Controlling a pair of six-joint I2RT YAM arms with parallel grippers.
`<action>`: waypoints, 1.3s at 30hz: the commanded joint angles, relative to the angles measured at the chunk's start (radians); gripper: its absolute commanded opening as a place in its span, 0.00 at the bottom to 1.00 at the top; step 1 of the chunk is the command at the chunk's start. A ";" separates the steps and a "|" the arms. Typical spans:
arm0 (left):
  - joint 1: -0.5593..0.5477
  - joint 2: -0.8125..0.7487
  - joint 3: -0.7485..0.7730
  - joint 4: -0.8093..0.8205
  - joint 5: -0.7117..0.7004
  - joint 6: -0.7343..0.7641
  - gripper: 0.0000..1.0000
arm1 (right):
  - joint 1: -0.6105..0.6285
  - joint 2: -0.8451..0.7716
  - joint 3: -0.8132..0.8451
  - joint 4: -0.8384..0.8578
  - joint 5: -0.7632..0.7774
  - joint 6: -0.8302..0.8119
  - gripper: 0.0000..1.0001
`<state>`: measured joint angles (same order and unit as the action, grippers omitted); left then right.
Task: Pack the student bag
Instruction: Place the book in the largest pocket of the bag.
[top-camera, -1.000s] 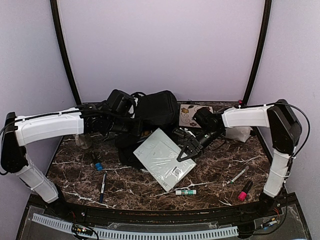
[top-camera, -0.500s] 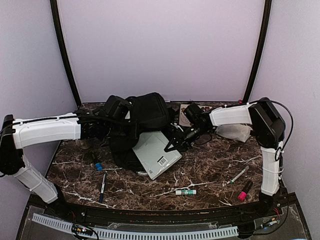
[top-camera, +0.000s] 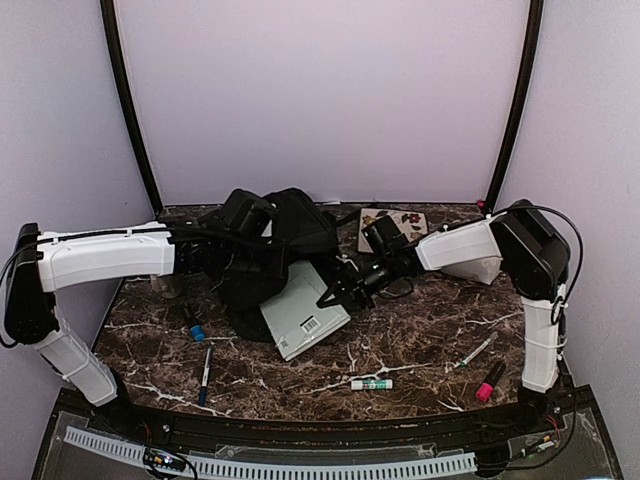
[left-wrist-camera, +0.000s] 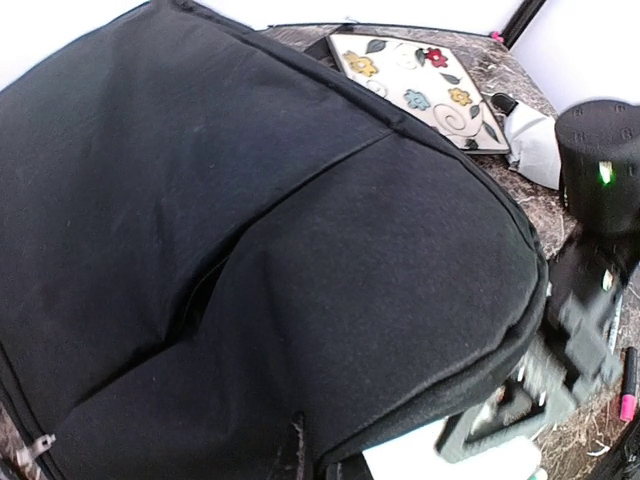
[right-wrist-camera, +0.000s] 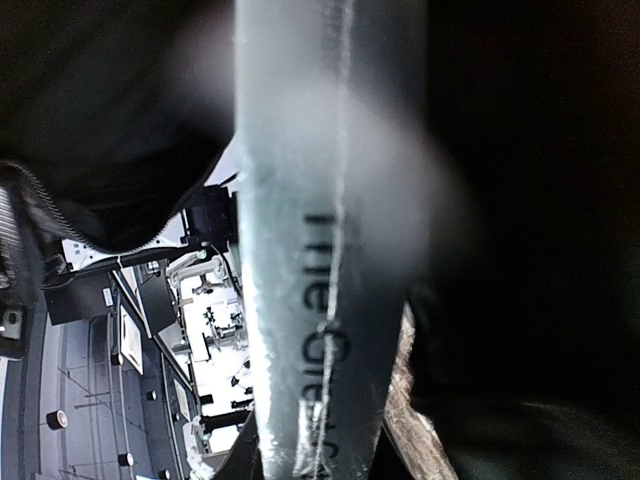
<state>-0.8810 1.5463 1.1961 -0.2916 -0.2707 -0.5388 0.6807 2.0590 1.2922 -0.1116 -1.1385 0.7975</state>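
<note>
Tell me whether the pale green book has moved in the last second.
Yes. The pale green flat book has slid left and away from the white glue stick, which stayed put, going deeper under the large black fabric student bag.

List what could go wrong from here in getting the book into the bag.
1. The book is only partly inside the bag, with its barcode end out over the table. Its leading corner may catch on the soft opening and bunch the fabric rather than slide in.
2. The right claw grips the book by one edge, so further pushing might make it pivot or slip out.
</note>
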 joint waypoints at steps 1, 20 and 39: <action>-0.001 0.008 0.097 0.071 0.023 0.089 0.00 | 0.042 -0.100 -0.018 0.162 -0.074 0.058 0.00; -0.001 -0.058 0.085 0.052 0.221 0.248 0.00 | 0.022 0.049 0.191 -0.003 0.029 -0.098 0.00; 0.007 -0.018 0.209 -0.048 0.312 0.391 0.00 | 0.043 -0.001 0.189 0.030 0.121 -0.054 0.00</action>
<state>-0.8661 1.5455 1.2922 -0.3515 -0.0776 -0.2436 0.7242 2.0689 1.3968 -0.2375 -0.9829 0.6968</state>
